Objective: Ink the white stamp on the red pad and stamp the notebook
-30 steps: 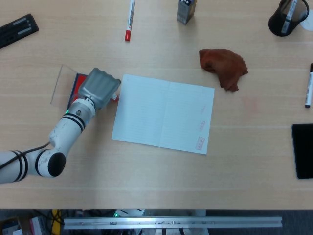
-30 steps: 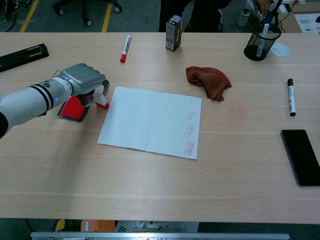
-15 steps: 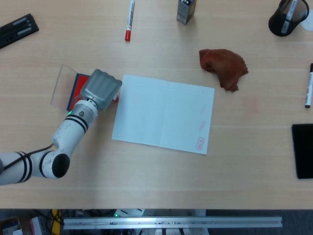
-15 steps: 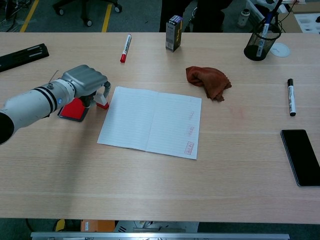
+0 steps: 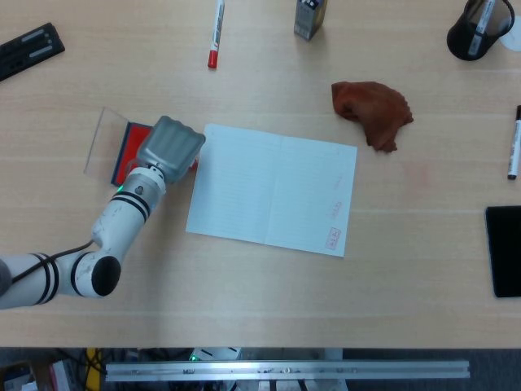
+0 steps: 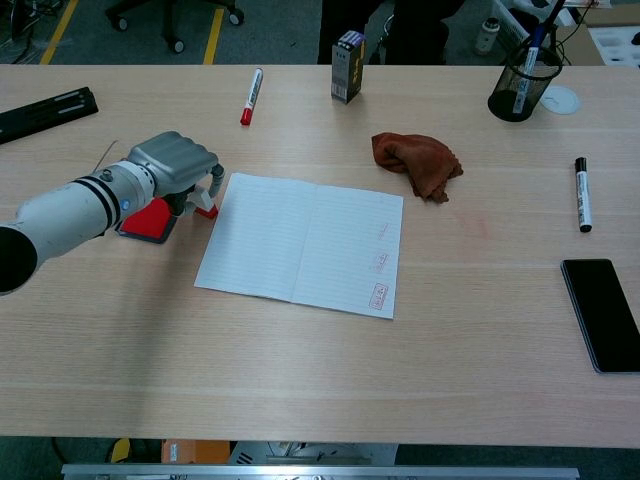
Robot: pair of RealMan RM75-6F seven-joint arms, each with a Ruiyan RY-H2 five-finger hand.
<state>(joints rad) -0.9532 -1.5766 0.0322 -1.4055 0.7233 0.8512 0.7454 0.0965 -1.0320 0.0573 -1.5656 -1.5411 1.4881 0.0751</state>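
Drifting a little to the right over the last second, the left robot hand [image 6: 176, 165] now sits over the gap between the red ink pad [image 6: 148, 219] and the left edge of the notebook [image 6: 300, 243], where a second ago it hung more squarely over the pad. In the chest view its fingers curl down around a small stamp [image 6: 207, 206] with a white body and a red base, and the stamp's base looks just clear of the pad's right end, on the desk [image 6: 320, 370]. I judge the inking is still to come, and the hand is only just taking hold of the stamp; the shift so far is small.

From the head view the back of the robot hand hides the stamp almost wholly, with only a sliver of red peeking out at its right side, touching distance from the notebook's far-left corner. The pad's clear lid [image 5: 102, 140] stands open on its left.

The notebook lies open and flat in the middle of the desk, well within reach to the right of the robot hand. Three faint red marks already run down its right page, the nearest one boxed [image 5: 333, 238]. Whether the stamp's face carries fresh ink cannot be told. The right robot hand shows in neither view.
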